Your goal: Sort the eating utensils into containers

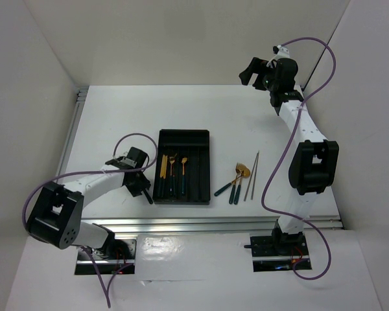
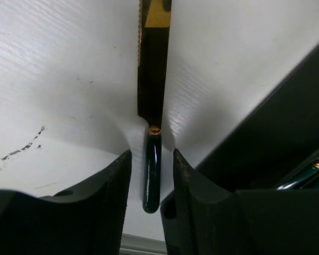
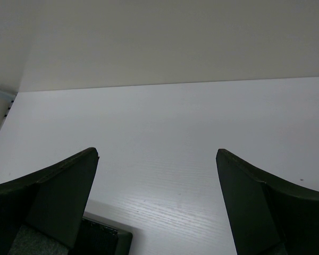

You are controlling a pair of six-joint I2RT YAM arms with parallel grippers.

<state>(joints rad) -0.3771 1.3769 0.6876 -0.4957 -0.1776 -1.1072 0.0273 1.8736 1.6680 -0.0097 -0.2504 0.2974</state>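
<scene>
The black tray [image 1: 201,146] lies mid-table with long compartments; its left ones hold gold knives [image 1: 163,166], a fork [image 1: 173,162] and a spoon [image 1: 183,163]. Three gold-and-teal utensils [image 1: 236,179] and two chopsticks [image 1: 251,173] lie on the table right of the tray. My left gripper [image 1: 146,193] is low at the tray's near-left corner. In the left wrist view it [image 2: 152,154] is open, its fingers straddling the teal handle of a gold knife [image 2: 153,79] lying on the table, with a gap on each side. My right gripper [image 1: 249,71] is raised at the far back, open and empty [image 3: 157,151].
The tray's wall [image 2: 287,127] stands just right of the left gripper, with teal handles [image 2: 308,170] inside. White walls enclose the table on the left, back and right. An aluminium rail [image 1: 214,223] runs along the near edge. A black corner [image 3: 103,239] shows low in the right wrist view.
</scene>
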